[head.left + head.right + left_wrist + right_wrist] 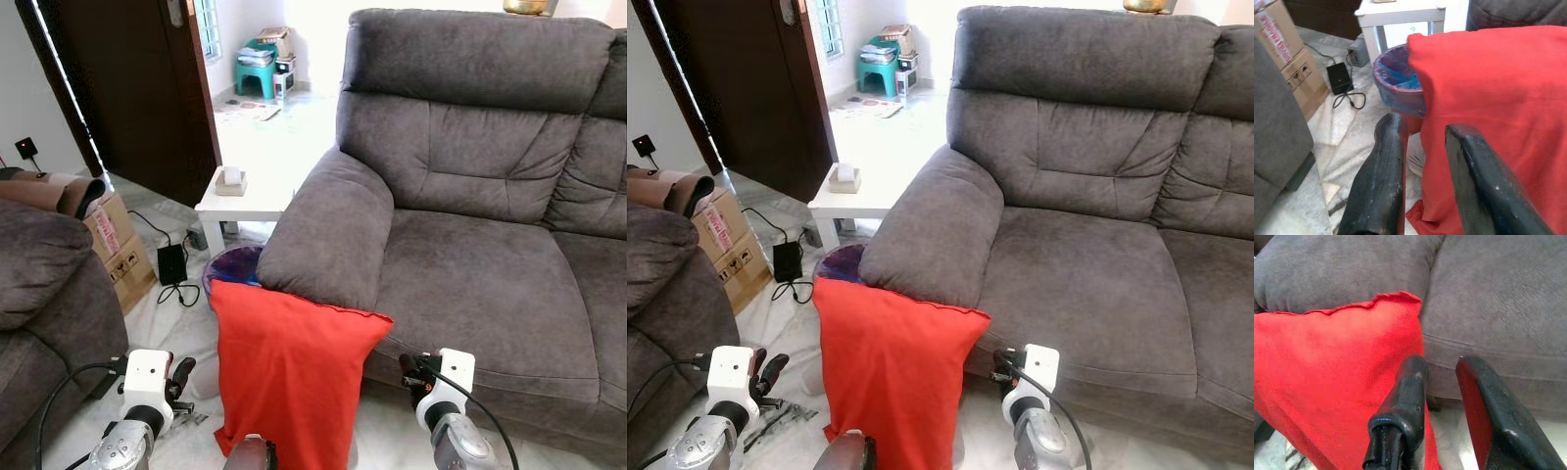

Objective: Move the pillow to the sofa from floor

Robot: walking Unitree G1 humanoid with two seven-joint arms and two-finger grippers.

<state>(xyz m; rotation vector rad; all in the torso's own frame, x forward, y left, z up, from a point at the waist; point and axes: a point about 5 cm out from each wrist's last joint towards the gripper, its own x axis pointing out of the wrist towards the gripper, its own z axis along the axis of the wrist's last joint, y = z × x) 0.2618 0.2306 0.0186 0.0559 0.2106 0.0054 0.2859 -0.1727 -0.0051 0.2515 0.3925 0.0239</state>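
A red pillow [289,377] stands upright on the floor and leans against the front of the grey sofa's armrest [328,230]. The sofa seat [480,284] is bare. Low on the pillow's left my left gripper [1427,129] is open, its fingers [182,372] a little short of the pillow's left edge [1488,98]. On the other side my right gripper [1444,363] is also open, between the pillow's upper right corner [1352,347] and the sofa's front. Neither holds anything.
Behind the pillow sits a bin with a blue liner [235,264], with a white side table [245,201] beyond it. A cardboard box [118,245], a black adapter with cable [171,262] and a second grey seat [39,294] are on the left.
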